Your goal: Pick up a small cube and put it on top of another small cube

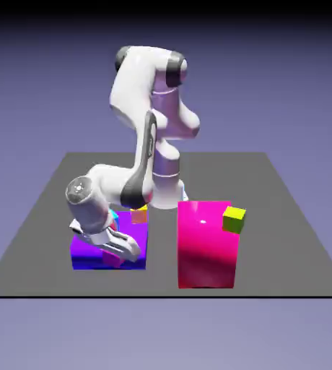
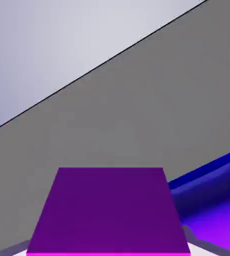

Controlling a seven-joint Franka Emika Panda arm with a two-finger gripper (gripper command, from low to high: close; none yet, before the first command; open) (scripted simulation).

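The jaws [image 2: 108, 250] are closed on the small magenta cube [image 1: 112, 258] by the big purple block [image 1: 129, 260] — a careless swing could knock it against that block and twist it askew.

A plain blue-violet backdrop surrounds the dark grey table [image 1: 270, 271], darkening to black high above it and paler below its near edge
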